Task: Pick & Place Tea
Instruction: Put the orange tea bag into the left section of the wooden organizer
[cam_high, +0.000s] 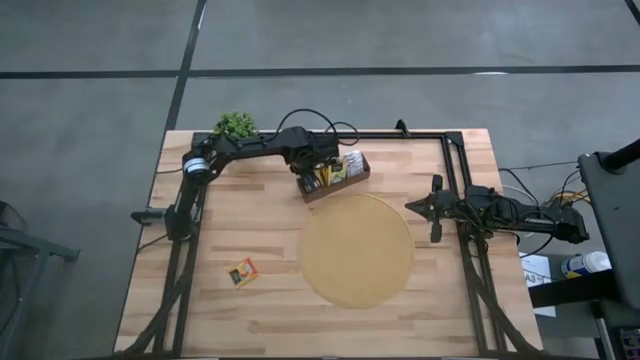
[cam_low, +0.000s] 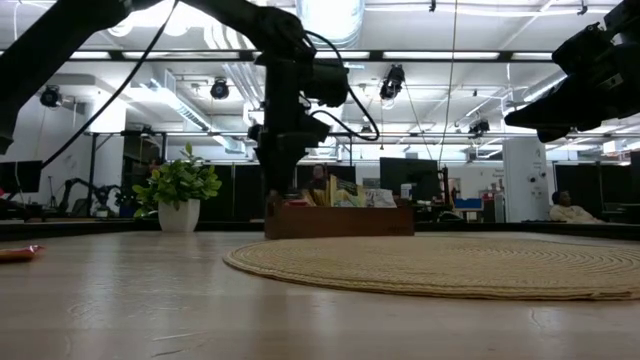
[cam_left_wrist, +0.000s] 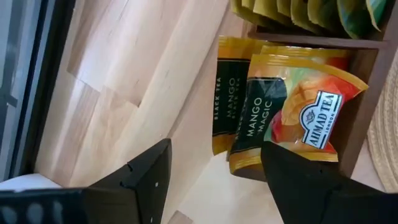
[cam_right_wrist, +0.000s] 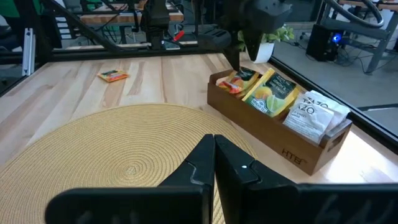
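Observation:
The brown wooden tray stands on the table at the far side of the round mat, with tea sachets upright in its slots. Orange-yellow sachets fill the end slot, yellow-green ones the middle, and white ones the other end. My left gripper is open and points down at the tray's left end. One finger is over bare table and the other finger is over the orange-yellow sachets. One more orange sachet lies flat on the table, near left. My right gripper is shut and waits above the mat's right edge. My left gripper stands open over the end slot's orange-yellow sachets, coming from above. One finger overlaps the lower edge of the front sachet in the wrist view. I cannot tell whether it touches it.
A small potted plant stands at the table's far left corner, behind the left arm. Black frame rails run along the far and right sides. Bare wood lies between the loose sachet and the mat.

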